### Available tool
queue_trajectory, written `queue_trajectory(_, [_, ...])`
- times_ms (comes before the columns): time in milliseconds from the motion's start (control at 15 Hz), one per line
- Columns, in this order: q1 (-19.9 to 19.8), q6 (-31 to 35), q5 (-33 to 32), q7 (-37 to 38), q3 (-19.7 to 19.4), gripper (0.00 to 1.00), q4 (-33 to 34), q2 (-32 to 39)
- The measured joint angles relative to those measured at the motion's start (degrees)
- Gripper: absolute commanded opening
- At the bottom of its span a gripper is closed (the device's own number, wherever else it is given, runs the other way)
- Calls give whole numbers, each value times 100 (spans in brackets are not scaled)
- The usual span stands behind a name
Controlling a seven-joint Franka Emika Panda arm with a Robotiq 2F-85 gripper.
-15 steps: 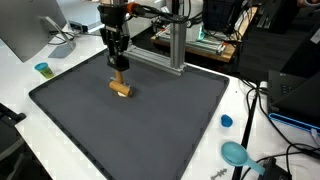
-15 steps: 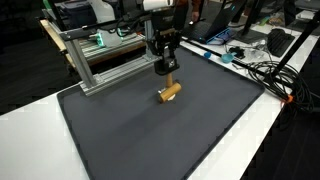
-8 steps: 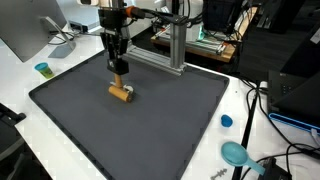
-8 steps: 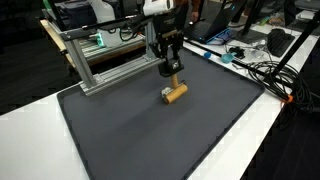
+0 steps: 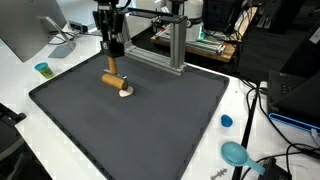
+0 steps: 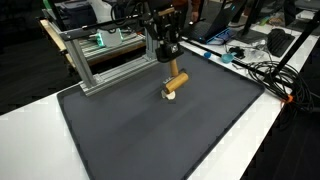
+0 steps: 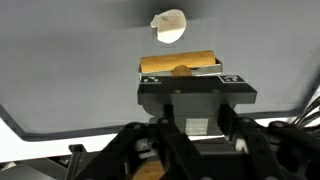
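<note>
1. The end effector (image 5: 113, 71) is clamped across the upright handle of a wooden roller (image 5: 113, 81), so the piece hangs just beneath it.
2. Its wooden roller head points down toward the dark mat (image 5: 150, 130) below; it is clear of the mat.

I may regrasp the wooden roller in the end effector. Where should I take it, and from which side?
Grip the wooden roller by its upright handle, coming from above and closing across its round sides. The handle meets the middle of the roller head, so it should balance there. The end effector seems to hold it there already.
</note>
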Motion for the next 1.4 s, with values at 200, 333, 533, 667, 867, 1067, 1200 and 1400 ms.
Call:
queue_trajectory(200, [31,-38,-97,4,-7,21,-95,114])
queue_trajectory(333, [74,18,-97,4,-1,21,-128,247])
queue_trajectory(533, [123,59,-284,68,-11,21,-125,461])
queue_trajectory(667, [139,70,-598,231,-34,21,-117,497])
queue_trajectory(867, [190,28,-1112,523,-79,21,-118,502])
queue_trajectory(1067, [259,-143,-1480,743,-104,21,-101,497])
queue_trajectory(1200, [291,-251,-1619,814,-108,21,-75,497])
queue_trajectory(1400, [285,-258,-1409,760,-106,21,-63,493])
